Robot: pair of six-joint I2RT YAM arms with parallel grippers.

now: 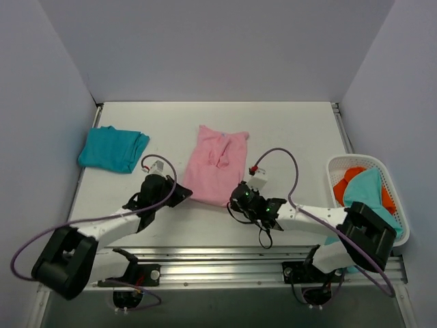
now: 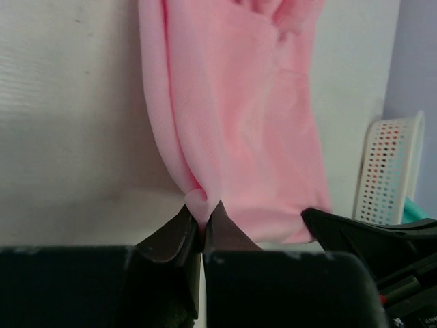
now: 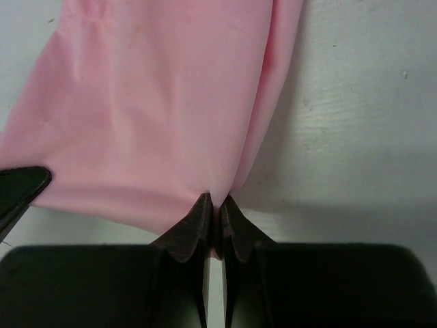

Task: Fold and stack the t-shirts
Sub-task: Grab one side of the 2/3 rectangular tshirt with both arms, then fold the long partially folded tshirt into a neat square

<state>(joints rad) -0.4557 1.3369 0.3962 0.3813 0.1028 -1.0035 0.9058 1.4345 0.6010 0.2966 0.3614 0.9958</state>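
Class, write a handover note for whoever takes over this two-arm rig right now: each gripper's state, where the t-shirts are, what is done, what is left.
Left gripper: shut, pinching the near left corner of the light pink cotton t-shirt.
Right gripper: shut on its near right corner.
The pink shirt is mid-way across the white table, its near edge lifted, already narrowed lengthwise.
Deep teal-blue cotton t-shirt: folded, at the far left.
White plastic lattice basket, on the right, holds an orange garment and a light teal garment.
Left to do: probably fold the pink hem away, stack it on the teal-blue one, then the basket items.
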